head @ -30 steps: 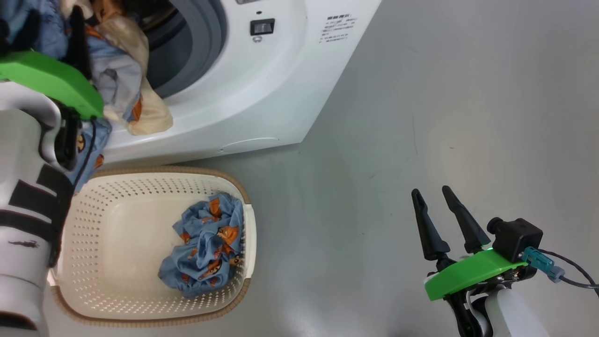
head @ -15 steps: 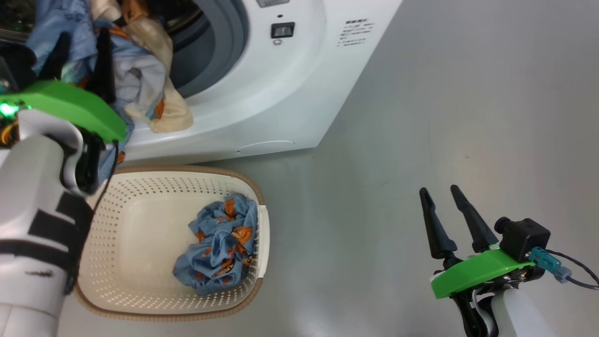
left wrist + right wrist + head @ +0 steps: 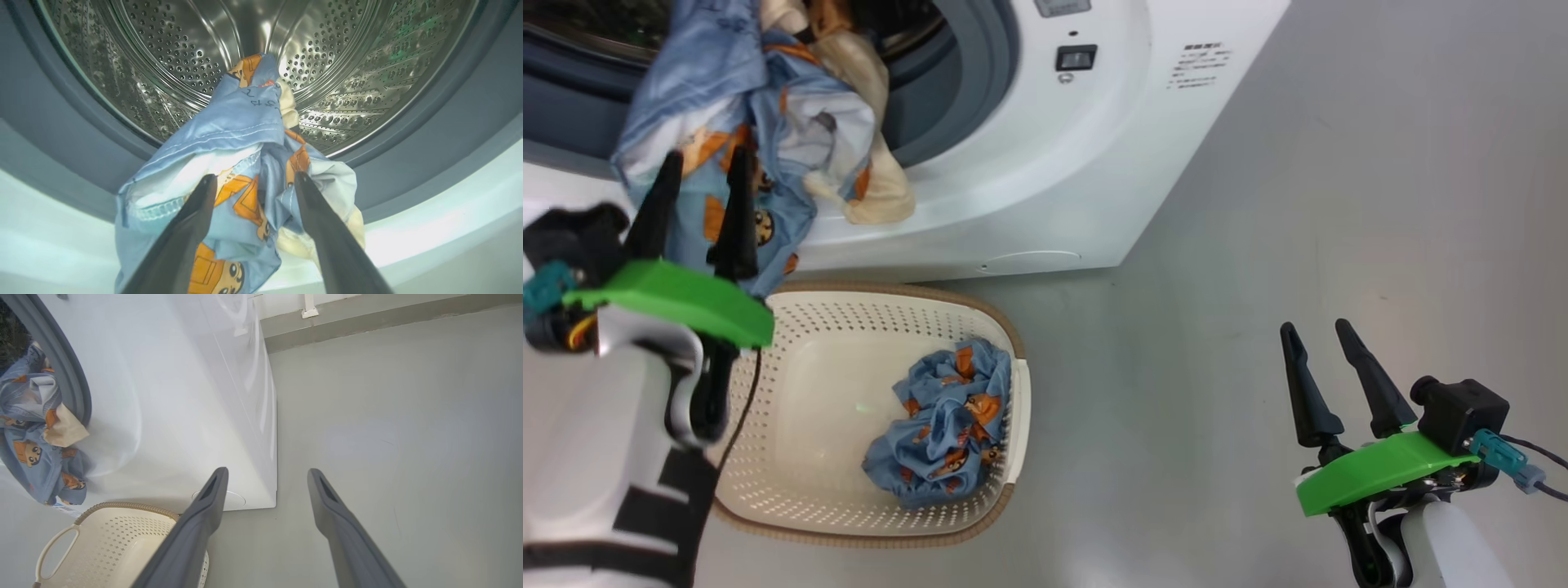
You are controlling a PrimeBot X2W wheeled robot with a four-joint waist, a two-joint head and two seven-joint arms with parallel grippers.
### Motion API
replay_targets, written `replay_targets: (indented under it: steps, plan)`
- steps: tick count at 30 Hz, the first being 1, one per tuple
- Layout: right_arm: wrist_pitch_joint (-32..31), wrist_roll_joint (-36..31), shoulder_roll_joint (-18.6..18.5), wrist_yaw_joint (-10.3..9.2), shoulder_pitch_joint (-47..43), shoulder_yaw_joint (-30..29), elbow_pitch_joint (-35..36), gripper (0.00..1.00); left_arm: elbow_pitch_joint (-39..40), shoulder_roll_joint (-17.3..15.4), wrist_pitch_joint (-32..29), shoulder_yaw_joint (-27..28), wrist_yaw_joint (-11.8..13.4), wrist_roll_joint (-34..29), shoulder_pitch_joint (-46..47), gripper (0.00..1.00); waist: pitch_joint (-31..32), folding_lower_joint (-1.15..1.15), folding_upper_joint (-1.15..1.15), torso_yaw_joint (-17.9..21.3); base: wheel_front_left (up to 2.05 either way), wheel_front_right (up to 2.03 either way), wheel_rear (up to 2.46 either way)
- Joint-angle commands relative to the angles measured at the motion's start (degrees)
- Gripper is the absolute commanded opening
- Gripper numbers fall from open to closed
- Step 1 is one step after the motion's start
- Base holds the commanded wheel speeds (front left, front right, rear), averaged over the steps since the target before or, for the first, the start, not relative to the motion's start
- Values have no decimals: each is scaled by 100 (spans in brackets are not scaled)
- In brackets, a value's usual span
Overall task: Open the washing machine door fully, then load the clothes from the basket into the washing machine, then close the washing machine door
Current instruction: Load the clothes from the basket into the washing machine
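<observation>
Gasket [image 3: 45,106]; clothes [image 3: 229,122] just beyond left pincer [image 3: 255,176]

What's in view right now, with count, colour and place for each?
washing machine: one, white, upper left
drum: one, steel, inside it
gasket: one, grey-blue, ringing the drum
draped garment: one, blue with orange figures, hanging over the gasket
bundled garment: one, same print, in the basket
basket: one, cream, brown rim, before the machine
floor: grey, all around
left end effector: one, dark, open, at the draped garment
right end effector: one, dark, open, over the floor
</observation>
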State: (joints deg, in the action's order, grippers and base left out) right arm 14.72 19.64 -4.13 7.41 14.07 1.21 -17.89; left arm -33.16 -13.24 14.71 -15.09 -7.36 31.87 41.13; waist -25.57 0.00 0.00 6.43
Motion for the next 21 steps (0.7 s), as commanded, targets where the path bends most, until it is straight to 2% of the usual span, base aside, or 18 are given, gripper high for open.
replay_targets:
  steps: [1, 21]
  plan:
    - [28, -93, -54, 8, -150, 130, 126, 100, 249, -208, 29, 246, -13, -107, -181, 100, 70, 0, 0, -72, 0, 0, 0]
    - [28, -77, -257, 8, -352, 18, 176, 100, 1723, -29, 29, 1312, -13, -435, -2421, 100, 300, 0, 0, -354, 0, 0, 0]
